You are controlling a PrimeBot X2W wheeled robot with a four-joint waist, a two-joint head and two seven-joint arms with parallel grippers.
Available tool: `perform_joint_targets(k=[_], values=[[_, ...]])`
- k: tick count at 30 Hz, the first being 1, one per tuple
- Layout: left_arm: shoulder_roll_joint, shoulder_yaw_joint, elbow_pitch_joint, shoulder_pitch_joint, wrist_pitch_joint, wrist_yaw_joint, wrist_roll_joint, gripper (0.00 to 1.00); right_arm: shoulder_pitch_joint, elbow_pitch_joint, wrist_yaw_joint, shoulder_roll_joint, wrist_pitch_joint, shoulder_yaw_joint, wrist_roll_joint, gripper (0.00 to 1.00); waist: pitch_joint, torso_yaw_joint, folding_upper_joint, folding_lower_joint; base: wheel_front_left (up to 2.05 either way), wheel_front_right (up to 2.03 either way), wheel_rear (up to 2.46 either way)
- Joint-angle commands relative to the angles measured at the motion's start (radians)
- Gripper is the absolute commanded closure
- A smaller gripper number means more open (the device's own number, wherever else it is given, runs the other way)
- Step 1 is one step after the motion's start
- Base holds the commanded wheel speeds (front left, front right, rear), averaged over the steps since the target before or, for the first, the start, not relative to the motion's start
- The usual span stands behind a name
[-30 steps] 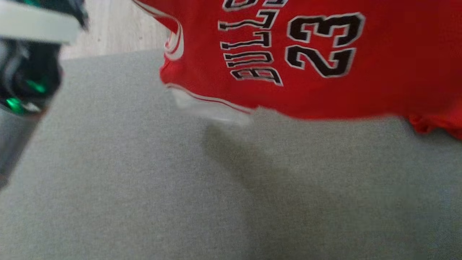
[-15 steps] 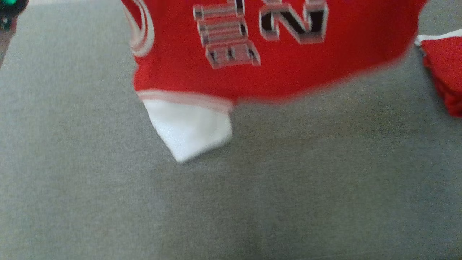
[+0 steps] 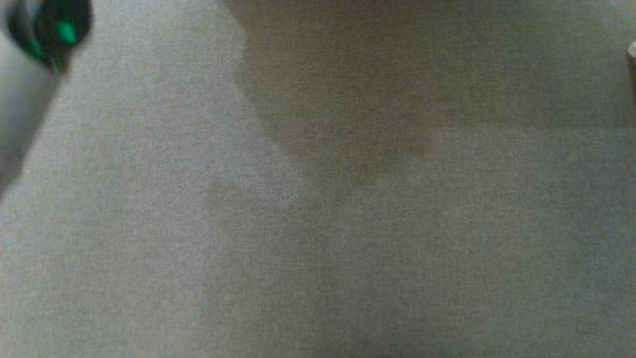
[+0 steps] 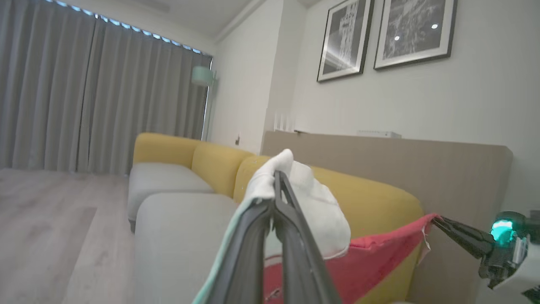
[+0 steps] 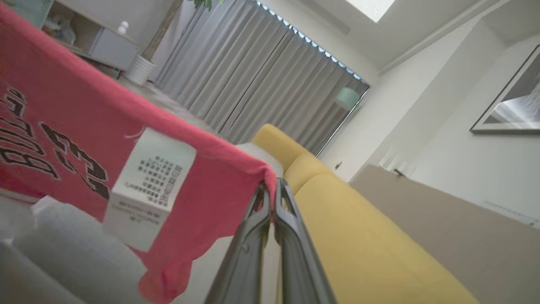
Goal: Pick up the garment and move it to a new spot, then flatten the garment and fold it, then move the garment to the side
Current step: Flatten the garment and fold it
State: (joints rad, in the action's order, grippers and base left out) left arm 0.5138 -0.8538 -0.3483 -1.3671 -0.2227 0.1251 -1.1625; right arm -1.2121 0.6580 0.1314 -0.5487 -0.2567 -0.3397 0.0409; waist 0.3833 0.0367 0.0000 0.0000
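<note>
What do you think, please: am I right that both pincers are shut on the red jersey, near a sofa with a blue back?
Not quite: the sofa back is yellow, not blue, as the left wrist view shows. The rest holds: the left pincer and the right pincer are both shut on the red jersey.

On the red garment (image 5: 211, 190), left of the right gripper (image 5: 272, 188), black white-edged lettering ran off the frame edge; only something like "BUL" could be made out. The white care label (image 5: 149, 190) nearer the fingertips carried print too small to read.
</note>
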Motion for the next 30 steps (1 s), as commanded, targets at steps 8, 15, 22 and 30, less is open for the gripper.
perform_joint_targets(k=[8, 15, 22, 30], values=[[0.156, -0.011, 0.184, 0.350, -0.037, 0.005, -0.039, 1.00, 0.303, -0.053, -0.001, -0.007, -0.005, 0.009, -0.060, 1.00, -0.023, -0.006, 0.0000, 0.0000, 0.00, 0.00, 0.00], [0.185, 0.089, 0.319, 0.811, -0.039, -0.031, 0.032, 1.00, 0.627, -0.170, -0.001, -0.041, -0.005, 0.043, -0.148, 1.00, -0.096, -0.027, 0.0000, 0.0000, 0.00, 0.00, 0.00], [0.134, 0.164, 0.408, 1.168, -0.039, -0.063, 0.103, 1.00, 0.951, -0.334, -0.001, -0.055, -0.005, 0.132, -0.175, 1.00, -0.146, -0.027, 0.0000, 0.0000, 0.00, 0.00, 0.00], [0.102, 0.224, 0.444, 1.256, -0.039, -0.048, 0.133, 1.00, 1.120, -0.469, -0.001, -0.025, 0.022, 0.202, -0.162, 1.00, -0.153, -0.026, 0.0000, 0.0000, 0.00, 0.00, 0.00]])
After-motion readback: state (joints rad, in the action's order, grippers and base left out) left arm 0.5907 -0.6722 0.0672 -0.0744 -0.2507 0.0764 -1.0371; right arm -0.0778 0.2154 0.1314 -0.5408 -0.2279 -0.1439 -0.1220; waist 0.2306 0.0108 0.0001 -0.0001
